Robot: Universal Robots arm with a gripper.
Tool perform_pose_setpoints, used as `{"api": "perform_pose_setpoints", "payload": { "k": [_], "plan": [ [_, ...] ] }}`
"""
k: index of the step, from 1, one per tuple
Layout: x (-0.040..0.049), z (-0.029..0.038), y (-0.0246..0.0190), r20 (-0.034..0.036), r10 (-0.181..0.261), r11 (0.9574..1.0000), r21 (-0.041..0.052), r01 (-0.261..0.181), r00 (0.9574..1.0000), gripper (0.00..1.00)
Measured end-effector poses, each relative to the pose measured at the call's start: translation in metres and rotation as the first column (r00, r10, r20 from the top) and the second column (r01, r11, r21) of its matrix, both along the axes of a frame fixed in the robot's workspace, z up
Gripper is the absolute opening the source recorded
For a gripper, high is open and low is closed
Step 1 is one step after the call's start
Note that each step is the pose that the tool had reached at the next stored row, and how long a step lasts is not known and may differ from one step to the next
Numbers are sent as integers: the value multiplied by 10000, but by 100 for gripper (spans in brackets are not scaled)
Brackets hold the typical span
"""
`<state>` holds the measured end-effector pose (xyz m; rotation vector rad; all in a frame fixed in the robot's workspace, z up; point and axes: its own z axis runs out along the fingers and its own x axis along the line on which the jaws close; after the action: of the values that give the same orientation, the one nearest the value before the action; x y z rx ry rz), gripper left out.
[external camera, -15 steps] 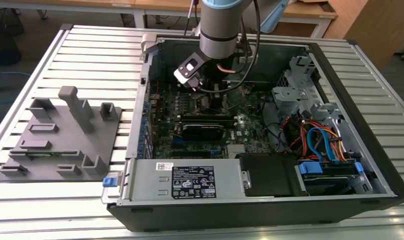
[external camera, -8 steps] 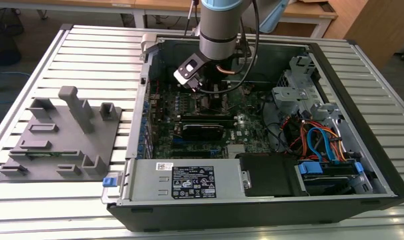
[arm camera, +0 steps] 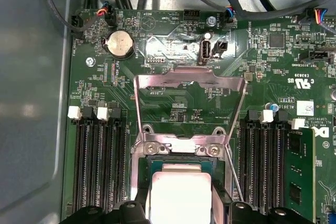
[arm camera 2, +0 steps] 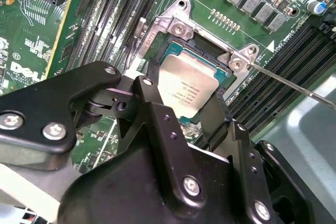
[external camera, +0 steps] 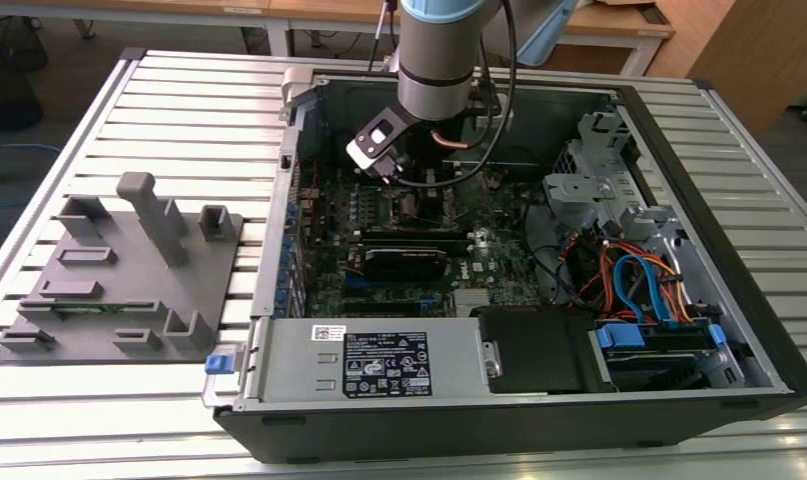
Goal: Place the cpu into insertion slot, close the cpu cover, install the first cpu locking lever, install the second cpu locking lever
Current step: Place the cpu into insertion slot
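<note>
Here the gripper (arm camera 2: 185, 98) pinches the cpu (arm camera 2: 191, 80) by two edges, just over the insertion slot (arm camera 2: 209, 51); the cpu cover (arm camera: 190, 79) stands open. Probably the chip should stay level and square, not be pressed.

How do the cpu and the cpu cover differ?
The cpu is a solid, dull silver square; the cpu cover is a thin frame with an open window. The cpu sits low at the insertion slot; the cpu cover is swung open, away from it. Both are silver metal.

Gripper (arm camera: 181, 211) holds the cpu (arm camera: 181, 190) at the insertion slot (arm camera: 157, 167), cpu cover (arm camera: 157, 81) open.
</note>
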<state>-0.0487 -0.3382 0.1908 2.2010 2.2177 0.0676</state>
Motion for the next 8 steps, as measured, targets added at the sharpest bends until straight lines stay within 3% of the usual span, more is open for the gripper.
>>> {"api": "perform_pose_setpoints", "payload": {
  "k": [8],
  "plan": [
    [0,-12,1,-1,-10,10000,-1,10,10000,54]
  ]
}}
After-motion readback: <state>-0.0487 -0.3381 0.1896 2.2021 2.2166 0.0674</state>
